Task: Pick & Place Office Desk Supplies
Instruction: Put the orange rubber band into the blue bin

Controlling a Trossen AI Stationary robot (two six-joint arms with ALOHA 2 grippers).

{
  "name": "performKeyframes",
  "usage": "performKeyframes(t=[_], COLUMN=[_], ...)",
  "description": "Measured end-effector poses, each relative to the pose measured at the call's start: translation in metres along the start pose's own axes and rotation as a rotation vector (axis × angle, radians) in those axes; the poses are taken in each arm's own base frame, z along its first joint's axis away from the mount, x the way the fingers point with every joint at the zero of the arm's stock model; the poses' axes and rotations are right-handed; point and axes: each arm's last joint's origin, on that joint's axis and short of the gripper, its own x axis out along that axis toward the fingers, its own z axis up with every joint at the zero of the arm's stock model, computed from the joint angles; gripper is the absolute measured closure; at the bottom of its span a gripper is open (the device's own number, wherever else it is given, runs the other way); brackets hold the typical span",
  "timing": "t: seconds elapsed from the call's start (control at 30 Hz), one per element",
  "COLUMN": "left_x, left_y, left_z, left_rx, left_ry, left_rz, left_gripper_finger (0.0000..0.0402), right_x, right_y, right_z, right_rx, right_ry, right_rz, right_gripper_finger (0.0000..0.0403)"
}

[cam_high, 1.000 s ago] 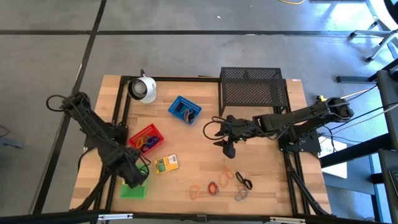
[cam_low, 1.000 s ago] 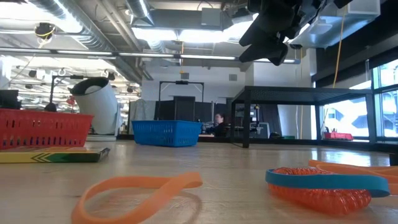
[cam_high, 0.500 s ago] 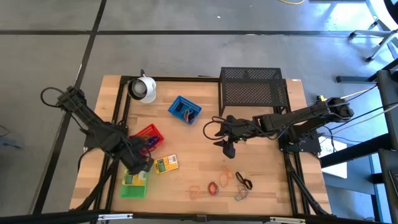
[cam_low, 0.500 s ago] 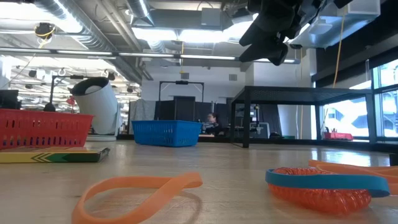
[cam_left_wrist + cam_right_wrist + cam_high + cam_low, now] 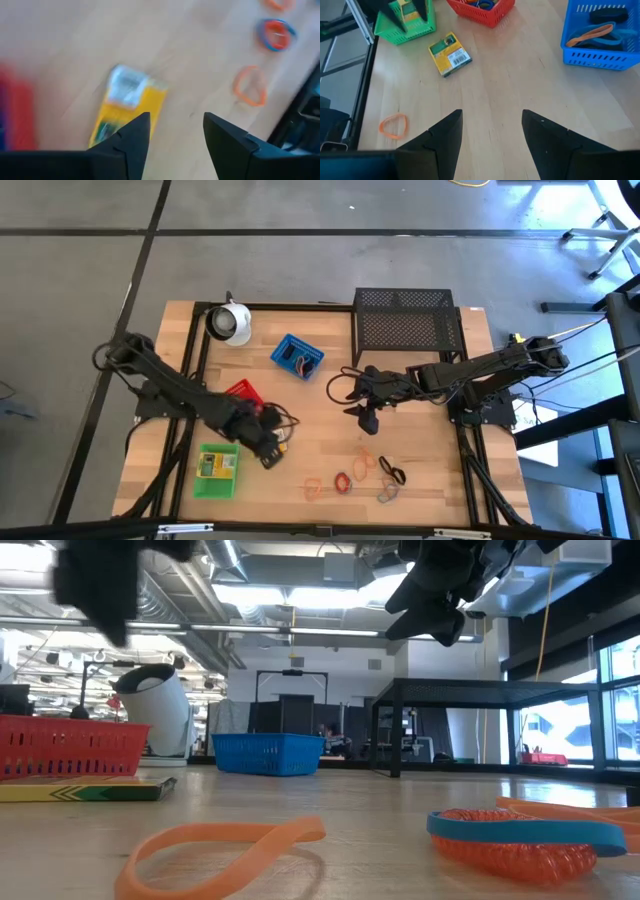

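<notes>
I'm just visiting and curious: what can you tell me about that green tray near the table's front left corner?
The green tray is a small rectangular plastic basket with slotted walls, sitting flat on the wooden table near its front left corner. A small yellow-green box lies inside it. Nothing grips it; the red tray sits apart, farther back.

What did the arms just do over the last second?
The left gripper left a yellow-green box in the green tray, opened, and swung over to the second box on the table. The right gripper stayed hovering, open.
</notes>
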Motion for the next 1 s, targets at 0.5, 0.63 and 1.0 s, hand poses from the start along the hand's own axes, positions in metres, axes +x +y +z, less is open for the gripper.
performKeyframes(t=[0.5, 0.63, 1.0], left_x=[0.096, 0.114, 0.149], left_y=[-0.054, -0.060, -0.058], left_z=[-0.001, -0.005, -0.017], left_rx=[0.685, 0.695, 0.947], left_ry=[-0.147, -0.132, -0.133], left_rz=[-0.255, -0.326, -0.282], left_gripper_finger=[0.0221, 0.0221, 0.0223], right_x=[0.000, 0.000, 0.000], right_y=[-0.001, -0.001, -0.002], right_z=[-0.003, -0.003, -0.003], right_rx=[-0.040, -0.040, -0.044], right_ry=[0.027, 0.029, 0.033], right_rz=[-0.016, -0.017, -0.019], right_gripper_finger=[0.0195, 0.0195, 0.0195])
